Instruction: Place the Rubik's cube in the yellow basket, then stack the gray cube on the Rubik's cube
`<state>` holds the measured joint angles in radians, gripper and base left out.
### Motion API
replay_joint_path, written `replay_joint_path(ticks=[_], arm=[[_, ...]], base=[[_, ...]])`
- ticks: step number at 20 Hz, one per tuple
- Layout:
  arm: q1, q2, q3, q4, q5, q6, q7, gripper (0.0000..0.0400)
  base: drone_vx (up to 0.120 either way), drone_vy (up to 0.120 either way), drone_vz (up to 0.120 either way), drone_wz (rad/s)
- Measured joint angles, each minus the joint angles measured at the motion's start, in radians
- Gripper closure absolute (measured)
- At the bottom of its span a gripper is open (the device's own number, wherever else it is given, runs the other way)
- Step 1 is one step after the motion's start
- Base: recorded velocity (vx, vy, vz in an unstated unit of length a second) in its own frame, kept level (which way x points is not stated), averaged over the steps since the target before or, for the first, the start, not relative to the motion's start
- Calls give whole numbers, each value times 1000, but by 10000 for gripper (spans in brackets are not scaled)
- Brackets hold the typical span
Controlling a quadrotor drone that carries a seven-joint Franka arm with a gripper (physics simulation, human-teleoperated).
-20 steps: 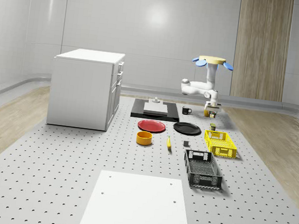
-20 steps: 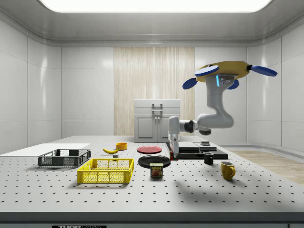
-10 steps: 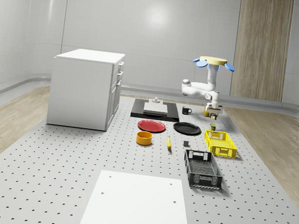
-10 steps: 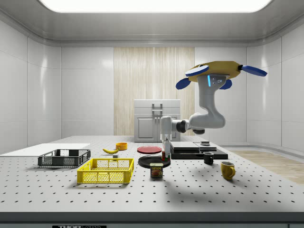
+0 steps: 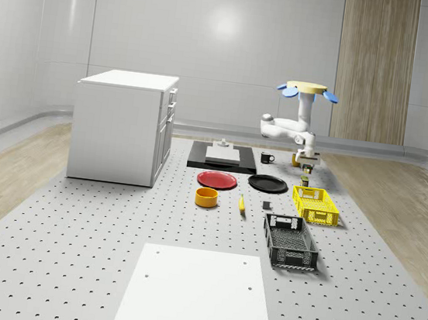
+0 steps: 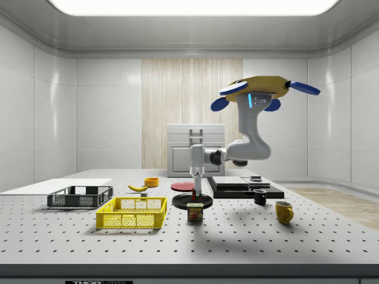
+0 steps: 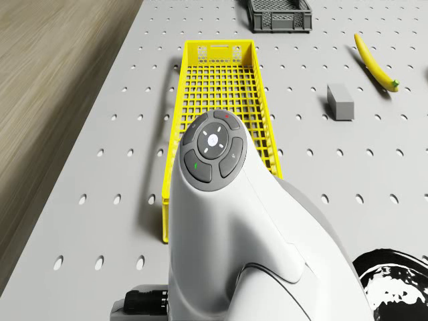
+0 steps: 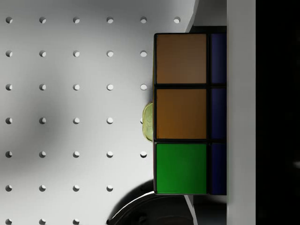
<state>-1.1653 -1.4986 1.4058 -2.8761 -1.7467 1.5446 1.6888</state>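
The Rubik's cube [image 8: 182, 112], with orange, green and blue tiles, sits between my fingers [image 8: 241, 112]. My gripper [image 6: 196, 188] is shut on it and hangs just above the table, over the black plate's edge and a little beyond the far end of the yellow basket [image 5: 315, 205] [image 6: 132, 213] [image 7: 224, 93]. The drone [image 5: 307, 89] [image 6: 259, 92] hovers high over the table with the arm [image 7: 227, 221] bent down in front of it. The gray cube [image 5: 266, 206] [image 7: 340, 101] lies on the table between the basket and the banana.
A Spam can [image 6: 195, 212] stands under the gripper, beside the black plate [image 5: 267, 184]. A black crate [image 5: 290, 241] lies beyond the basket's near end. Banana [image 7: 374, 61], orange bowl [image 5: 206, 197], red plate [image 5: 217, 180], two mugs [image 6: 283, 212] and a white cabinet [image 5: 124, 126] surround.
Drone and arm have shifted toward the side view's left, closer to the yellow basket, carrying the Rubik's cube along. The gripper has stayed shut on it.
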Motion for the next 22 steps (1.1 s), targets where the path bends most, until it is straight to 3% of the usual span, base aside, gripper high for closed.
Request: replay_joint_path(ticks=[9, 15, 22], arm=[[-3, -15, 2, 1, 6, 14, 2, 75], [-4, -24, 3, 1, 9, 22, 3, 75], [-6, -33, 5, 1, 13, 31, 5, 75]], base=[[120, 0, 0, 0], [120, 0, -100, 0], [120, 0, -6, 0]])
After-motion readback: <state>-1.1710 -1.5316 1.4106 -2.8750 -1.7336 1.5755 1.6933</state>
